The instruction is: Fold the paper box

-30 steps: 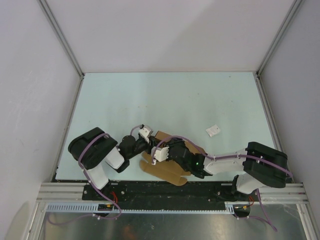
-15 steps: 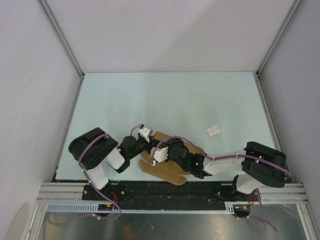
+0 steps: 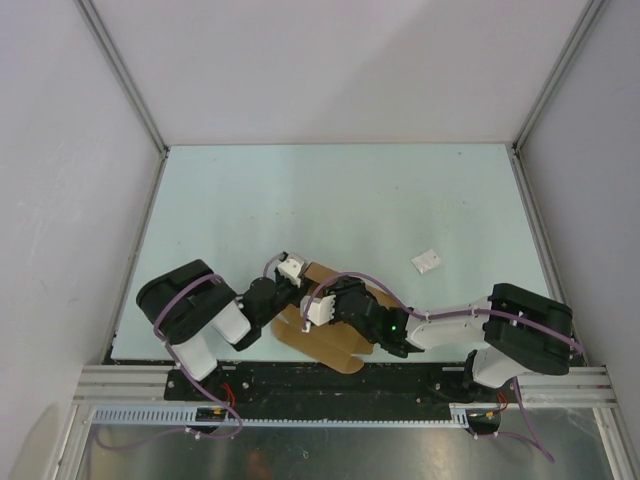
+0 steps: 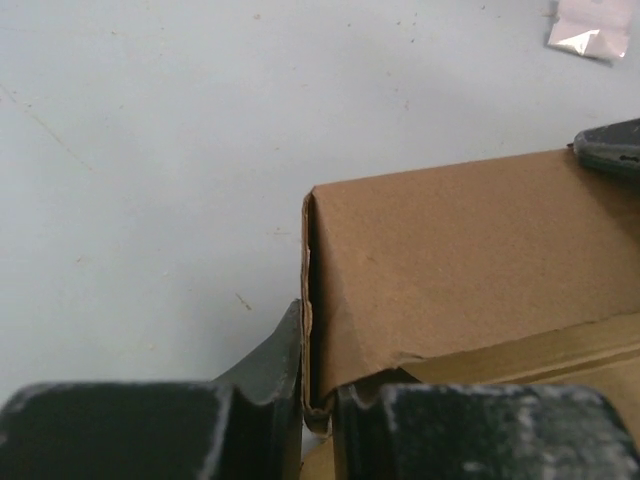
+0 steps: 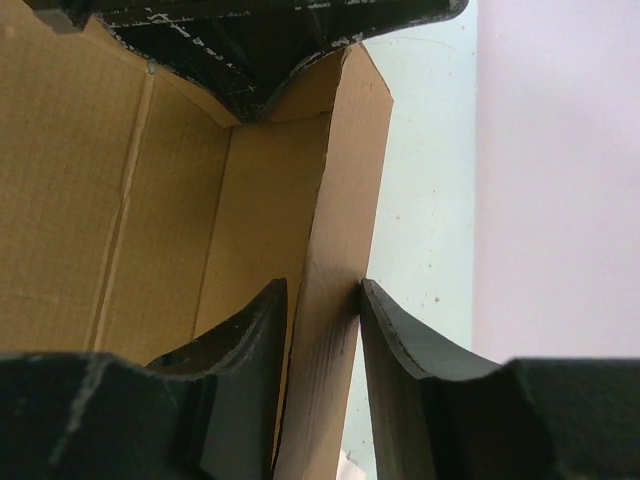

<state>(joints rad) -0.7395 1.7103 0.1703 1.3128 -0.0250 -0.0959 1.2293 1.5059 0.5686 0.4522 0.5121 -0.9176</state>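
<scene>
White walls (image 3: 330, 70) enclose a pale blue-green tabletop (image 3: 330, 200). The paper box (image 3: 335, 350), tan and half-formed, lies at the near edge between both arms. The left fingers (image 4: 270, 375) are clamped on one upright wall's end, and the right fingers (image 5: 250, 340) are part open around another wall. A white scrap (image 3: 427, 261) lies well apart on the right. Since a second ago the left arm has leaned in slightly and the box has barely shifted.

White scrap (image 3: 426, 261) lying on pale-green table (image 3: 300, 200).
</scene>
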